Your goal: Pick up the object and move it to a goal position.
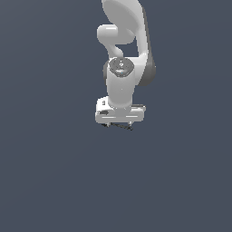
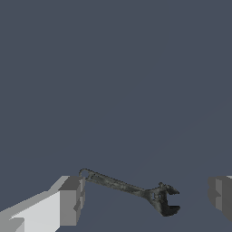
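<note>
The object [image 2: 131, 188] is a thin, dark wrench-shaped sliver with a hooked jaw end. In the wrist view it lies between my two fingers, its handle tip close by one finger [image 2: 70, 199] and its jaw end well apart from the other finger [image 2: 219, 195]. My gripper [image 2: 145, 199] is open wide and holds nothing. In the exterior view the object [image 1: 118, 126] shows only as fine dark lines just under the white gripper [image 1: 118, 122], which points down and hides most of it.
The white arm [image 1: 124, 50] rises behind the gripper towards the top of the exterior view. All around is a plain dark grey-blue floor [image 1: 54, 172] with no other objects or edges in view.
</note>
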Controlling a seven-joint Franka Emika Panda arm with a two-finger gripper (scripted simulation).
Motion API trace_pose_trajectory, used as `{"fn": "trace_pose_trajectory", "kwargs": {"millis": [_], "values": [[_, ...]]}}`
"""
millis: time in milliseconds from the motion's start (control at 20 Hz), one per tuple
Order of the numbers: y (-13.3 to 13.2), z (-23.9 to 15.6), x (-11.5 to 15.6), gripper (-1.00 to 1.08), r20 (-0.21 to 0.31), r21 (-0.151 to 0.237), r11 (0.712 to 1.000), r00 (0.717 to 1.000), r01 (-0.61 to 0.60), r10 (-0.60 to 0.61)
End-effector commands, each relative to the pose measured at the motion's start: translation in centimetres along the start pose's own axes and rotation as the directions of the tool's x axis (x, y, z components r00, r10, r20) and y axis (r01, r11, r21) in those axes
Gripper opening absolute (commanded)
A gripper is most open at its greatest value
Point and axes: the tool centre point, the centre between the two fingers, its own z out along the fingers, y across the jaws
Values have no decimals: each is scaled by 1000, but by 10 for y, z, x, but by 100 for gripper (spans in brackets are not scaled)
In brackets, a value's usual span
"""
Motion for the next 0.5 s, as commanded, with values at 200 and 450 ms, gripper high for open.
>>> {"fn": "trace_pose_trajectory", "kwargs": {"millis": [200, 450], "values": [[1, -3, 2, 100, -5, 1, 1000, 1000, -2, 2], [3, -10, 6, 100, -15, 2, 1000, 1000, -3, 3]]}}
